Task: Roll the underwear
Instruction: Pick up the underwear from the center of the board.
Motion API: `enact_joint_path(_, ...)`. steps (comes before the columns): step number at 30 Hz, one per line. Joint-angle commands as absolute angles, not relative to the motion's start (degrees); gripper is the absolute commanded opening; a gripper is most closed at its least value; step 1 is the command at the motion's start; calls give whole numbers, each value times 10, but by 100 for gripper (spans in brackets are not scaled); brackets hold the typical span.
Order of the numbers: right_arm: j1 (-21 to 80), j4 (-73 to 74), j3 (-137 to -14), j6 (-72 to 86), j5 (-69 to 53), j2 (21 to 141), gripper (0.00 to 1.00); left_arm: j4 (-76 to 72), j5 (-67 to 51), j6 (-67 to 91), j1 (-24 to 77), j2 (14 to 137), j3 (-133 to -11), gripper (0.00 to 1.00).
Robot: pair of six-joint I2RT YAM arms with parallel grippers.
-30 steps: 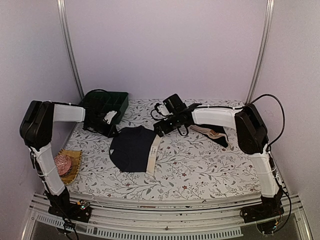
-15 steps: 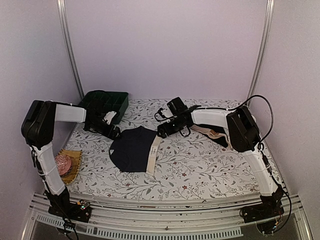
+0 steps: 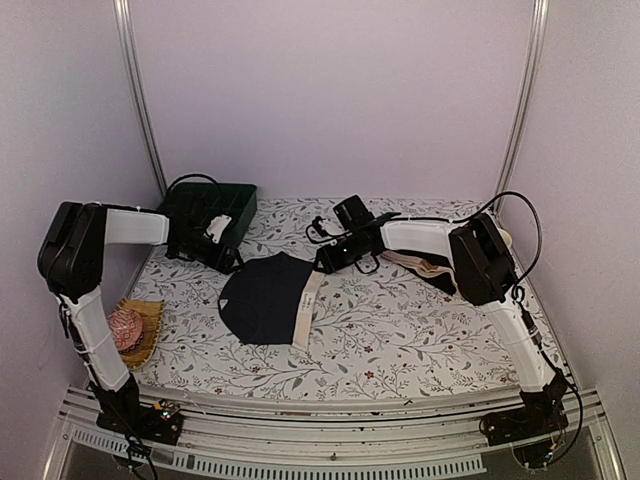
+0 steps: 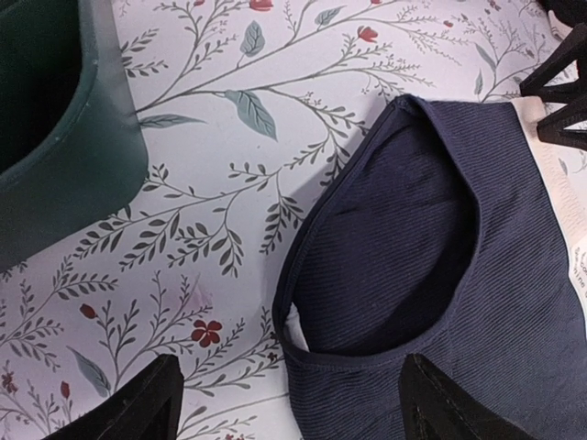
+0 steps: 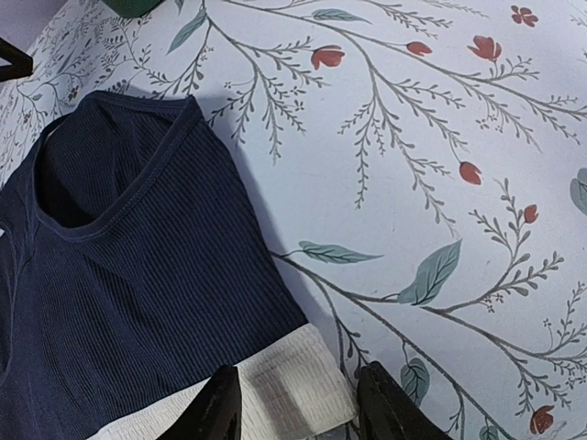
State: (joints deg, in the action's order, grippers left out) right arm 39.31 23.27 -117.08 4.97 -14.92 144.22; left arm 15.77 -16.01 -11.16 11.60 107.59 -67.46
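My overhead camera sits above and behind the arm bases, looking down and forward across the whole table [image 3: 400,340] to the back wall. The left wrist camera hangs close over the table's far left part, facing down past the left tool [image 4: 293,403]. The right wrist camera is just as near, looking down past the right tool [image 5: 303,408]. All three views share the dark underwear [image 3: 262,298]. The left wrist view also catches the tray [image 4: 64,137] corner.
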Motion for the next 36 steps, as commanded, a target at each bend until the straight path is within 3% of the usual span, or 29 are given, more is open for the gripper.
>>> enact_joint_path(1, 392, 251, -1174, 54, -170, 1468, 41, 142, -162, -120, 118, 1060, -665, 84)
enact_joint_path(4, 392, 251, -1174, 52, -171, 1470, 31, 141, -163, -120, 117, 1058, -664, 84)
enact_joint_path(8, 392, 251, -1173, 48, -155, 1469, 5, 141, -165, -122, 119, 1057, -664, 84)
enact_joint_path(9, 392, 250, -1174, 44, -147, 1467, 2, 140, -166, -122, 118, 1058, -665, 84)
enact_joint_path(22, 386, 150, -1145, -120, 78, 1364, 1, 128, -171, -127, 126, 1047, -661, 85)
enact_joint_path(29, 400, 34, -976, -205, 19, 1240, 1, 108, -195, -150, 130, 1033, -657, 98)
enact_joint_path(36, 434, -1, -849, -267, -37, 1152, 1, 89, -229, -180, 130, 1020, -671, 98)
